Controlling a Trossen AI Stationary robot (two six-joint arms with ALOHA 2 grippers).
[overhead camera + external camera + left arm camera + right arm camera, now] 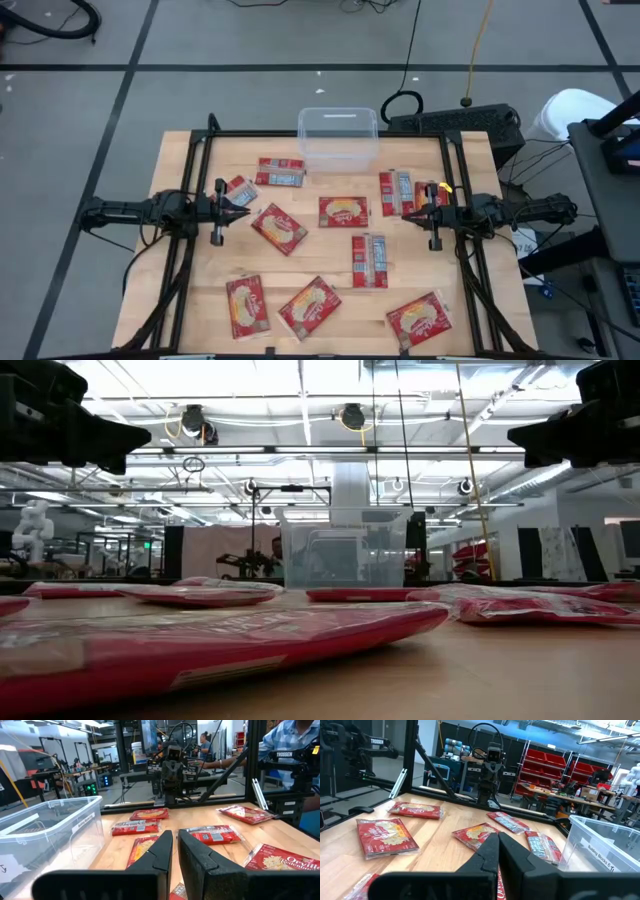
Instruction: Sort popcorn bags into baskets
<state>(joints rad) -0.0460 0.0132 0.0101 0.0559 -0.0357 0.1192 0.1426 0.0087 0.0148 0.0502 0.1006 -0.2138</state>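
Several red-and-yellow popcorn bags lie flat and scattered on the wooden table, some face up like one near the middle (pixel 343 211), some reverse up like another (pixel 369 260). The clear plastic tub (pixel 338 148) stands at the table's far edge, with nothing visible inside. My left gripper (pixel 246 211) hovers shut at mid-left, beside a face-up bag (pixel 279 228) and a small reverse-up bag (pixel 238 190). My right gripper (pixel 405 214) hovers shut at mid-right, next to a reverse-up bag (pixel 397 190). Both point toward the table's centre; the wrist views show the left gripper (pixel 175 851) and the right gripper (pixel 498 851) holding nothing.
Black frame rails run along the table's left side (pixel 190 250) and right side (pixel 470 280). Three bags lie along the near edge, among them one at the left (pixel 248 305) and one at the right (pixel 420 318). A person in a blue shirt (pixel 295 740) is behind the right arm, off the table.
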